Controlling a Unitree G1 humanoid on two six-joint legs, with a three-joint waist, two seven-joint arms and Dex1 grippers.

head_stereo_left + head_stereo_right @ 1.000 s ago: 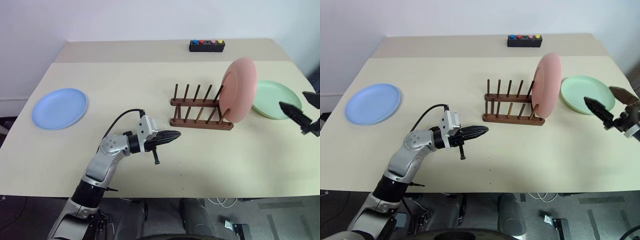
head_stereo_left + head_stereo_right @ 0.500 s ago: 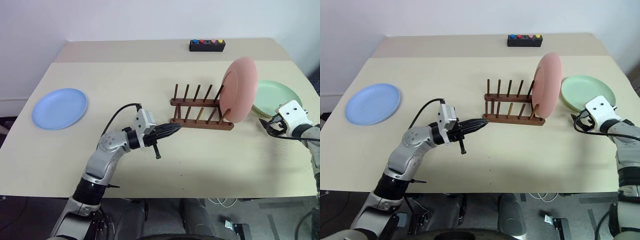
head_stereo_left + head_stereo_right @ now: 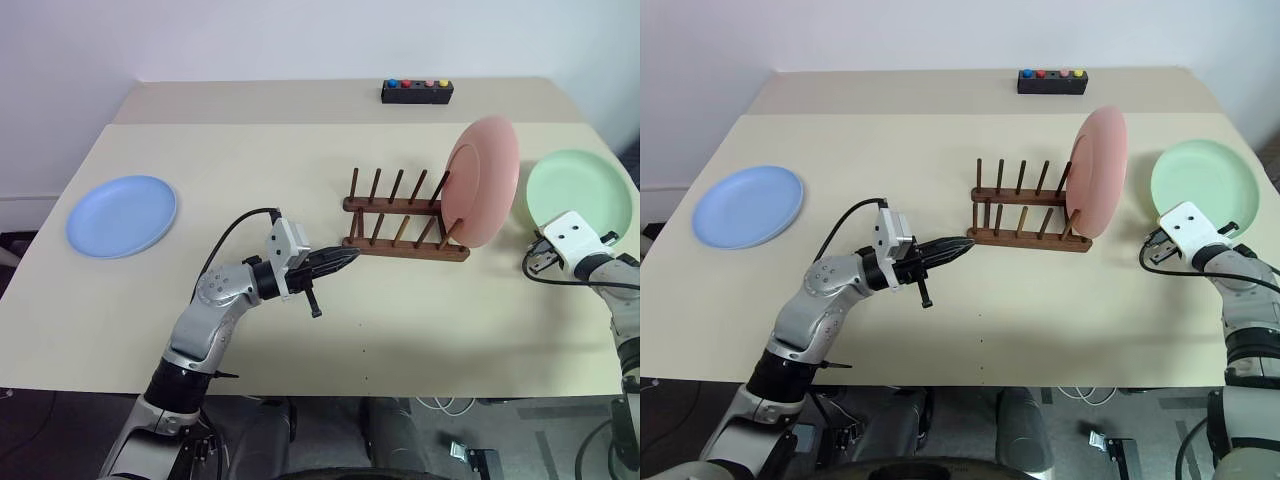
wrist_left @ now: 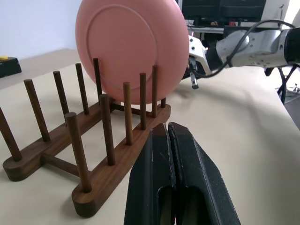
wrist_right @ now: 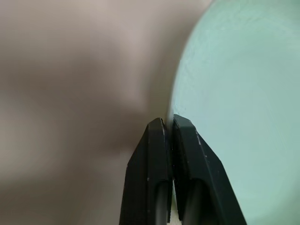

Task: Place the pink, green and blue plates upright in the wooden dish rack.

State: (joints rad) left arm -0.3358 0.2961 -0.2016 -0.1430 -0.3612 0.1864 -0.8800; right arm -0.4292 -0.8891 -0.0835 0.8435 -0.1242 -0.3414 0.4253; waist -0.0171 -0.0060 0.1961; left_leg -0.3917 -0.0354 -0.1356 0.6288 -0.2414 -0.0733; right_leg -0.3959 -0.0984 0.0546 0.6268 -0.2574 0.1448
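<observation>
While the green plate (image 3: 1205, 183) stands tilted up off the table (image 3: 1040, 300) at the far right, its face turned toward the camera, the right claw (image 5: 167, 123) has its two black fingers pressed together on the plate's near rim; in the right wrist view the edge of the plate runs right into the narrow seam between the fingertips, so the claw is pinching the green plate. In the head views the white wrist block of that arm (image 3: 1187, 228) sits just below the plate's lower edge.

The wooden rack (image 3: 405, 236) lies near the middle of the table, well left of the green plate. The pink plate (image 3: 482, 180) stands upright in the slot at the rack's right end, between the pegs, and it is between the rack's free slots and the green plate.

The left claw (image 3: 345, 258) hangs just above the table in front of the rack's left end, pointing to the right toward it, close but apart from it. Its fingers are closed tight against each other with nothing between them, as the left wrist view shows.

The blue plate (image 3: 122, 215) lies flat near the left edge of the table, well apart from both claws. A black box with coloured buttons (image 3: 416, 91) sits at the far side.
</observation>
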